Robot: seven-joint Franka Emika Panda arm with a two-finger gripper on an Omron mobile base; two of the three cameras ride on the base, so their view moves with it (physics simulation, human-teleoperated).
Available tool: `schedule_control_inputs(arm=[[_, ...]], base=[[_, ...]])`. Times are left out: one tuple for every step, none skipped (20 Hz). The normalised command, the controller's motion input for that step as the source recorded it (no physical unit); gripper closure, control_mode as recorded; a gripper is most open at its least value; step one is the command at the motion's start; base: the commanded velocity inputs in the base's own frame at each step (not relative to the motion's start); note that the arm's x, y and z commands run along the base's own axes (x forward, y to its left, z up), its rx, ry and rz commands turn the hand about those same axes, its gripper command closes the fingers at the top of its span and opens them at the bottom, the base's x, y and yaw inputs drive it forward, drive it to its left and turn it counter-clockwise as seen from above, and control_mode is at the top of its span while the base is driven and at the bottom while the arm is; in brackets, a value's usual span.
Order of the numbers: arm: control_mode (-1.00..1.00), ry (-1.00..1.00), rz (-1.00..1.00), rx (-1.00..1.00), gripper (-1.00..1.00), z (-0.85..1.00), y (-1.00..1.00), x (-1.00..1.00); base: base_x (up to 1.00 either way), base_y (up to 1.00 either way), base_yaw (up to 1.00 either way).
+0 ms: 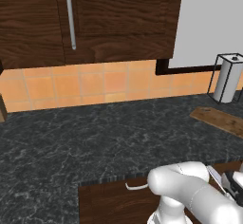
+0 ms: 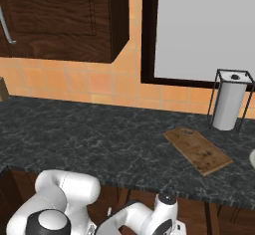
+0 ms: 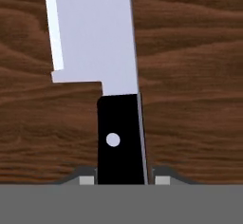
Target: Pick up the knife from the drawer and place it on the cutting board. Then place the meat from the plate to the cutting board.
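A: Where does the knife [image 3: 114,76] lie, and how does it run?

B: In the hand view it rests on the brown wooden floor of the drawer [image 3: 190,76]. Its long axis runs from the bottom centre of the frame to the top edge: black handle below, broad silver blade above, leaning slightly toward the upper left.

A: And the hand [image 3: 121,180]?

B: Directly over the handle's lower end. One fingertip sits just beside each flank of the handle at the bottom of the frame, so the jaws cross the long axis squarely. They stand narrow, drawn in against the handle; judged from this, the knife is gripped but not yet raised off the wood.

A: Which way is the cutting board [image 2: 197,150]?

B: In the right base view it lies on the dark counter [image 2: 99,139] at centre right, set on a slant, near the paper towel holder [image 2: 230,102]. The arm works low at the bottom edge, below the counter's front lip, so the board sits above and to the right of it in that frame.

A: What does the coming move turn on?

B: Probably a clean lift out of the drawer, then a carry up and rightward, with the blade turned to suit the board's slant.
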Motion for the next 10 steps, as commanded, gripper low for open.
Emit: schedule_control_inputs(arm=[[-1.00, 0.00, 0.00, 0.00, 1.00, 0.00, 0.00, -0.19], [-1.00, 0.00, 0.00, 0.00, 1.00, 0.06, 0.00, -0.34], [-1.00, 0.00, 0.00, 0.00, 1.00, 0.25, 0.00, -0.37], [-1.00, 0.02, 0.00, 0.00, 1.00, 0.36, -0.06, -0.41], [-1.00, 0.05, 0.00, 0.00, 1.00, 0.45, -0.08, -0.44], [-1.00, 0.06, 0.00, 0.00, 1.00, 0.56, -0.17, -0.51], [-1.00, 0.08, 0.00, 0.00, 1.00, 0.66, -0.19, -0.49], [-1.00, 0.05, 0.00, 0.00, 1.00, 0.75, -0.22, -0.59], [-1.00, 0.01, 0.00, 0.00, 1.00, 0.69, -0.24, -0.76], [-1.00, 0.00, 0.00, 0.00, 1.00, 0.59, -0.34, -0.89]], base=[[0.00, 0.00, 0.00], [0.00, 0.00, 0.00], [0.00, 0.00, 0.00], [0.00, 0.00, 0.00], [0.00, 0.00, 0.00], [0.00, 0.00, 0.00], [0.00, 0.00, 0.00], [0.00, 0.00, 0.00], [0.00, 0.00, 0.00], [0.00, 0.00, 0.00]])
